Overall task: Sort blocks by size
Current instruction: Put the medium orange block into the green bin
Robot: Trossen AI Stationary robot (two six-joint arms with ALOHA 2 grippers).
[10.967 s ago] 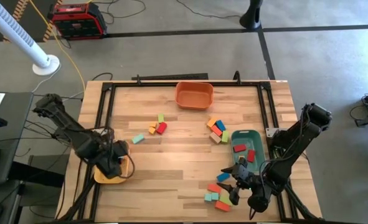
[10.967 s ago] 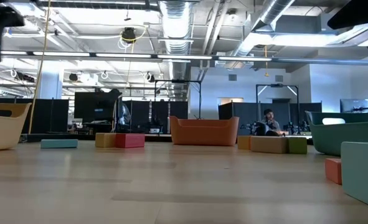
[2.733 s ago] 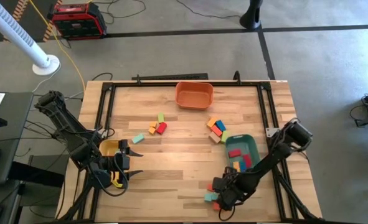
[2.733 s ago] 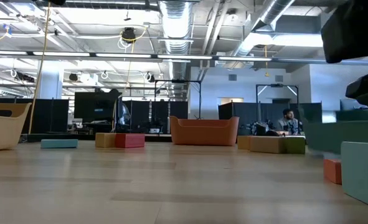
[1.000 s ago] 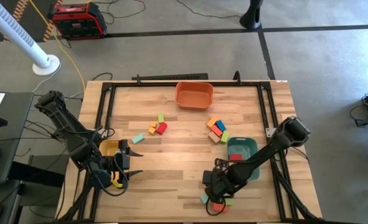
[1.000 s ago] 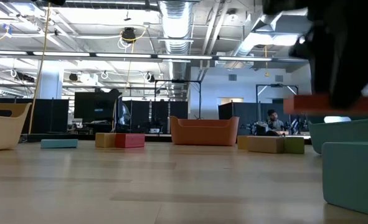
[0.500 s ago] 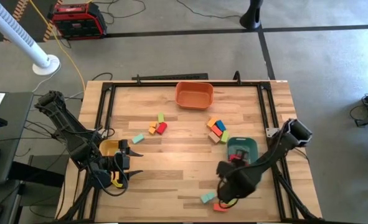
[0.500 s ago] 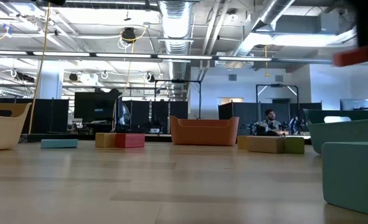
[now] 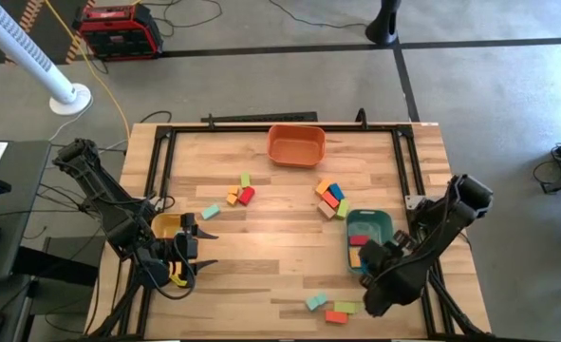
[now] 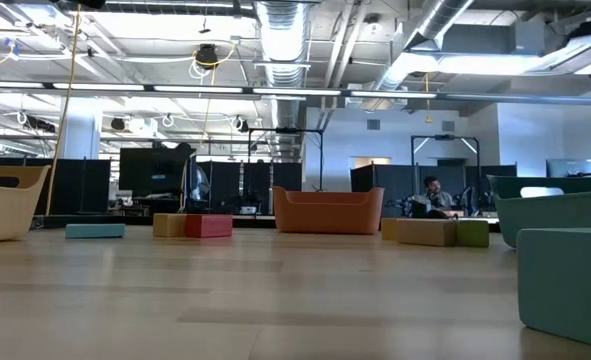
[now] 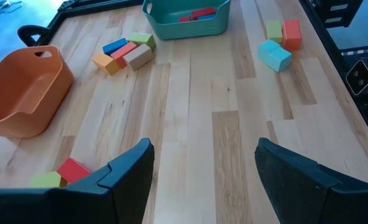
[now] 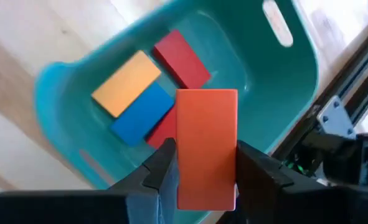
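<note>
The right arm reaches in from the table's right edge, elbow raised near the rail and forearm angled down toward the near right part of the table, its right gripper [image 12: 203, 167] pointing downward with both dark fingers [image 12: 160, 169] clamped on the long sides of an orange block [image 12: 206, 147]. The left arm folds back along the table's left edge, shoulder joint high at the rear and forearm sloping forward, with the left gripper [image 11: 202, 165] raised over the near left corner, its two fingers [image 11: 131, 165] spread wide apart and holding nothing
</note>
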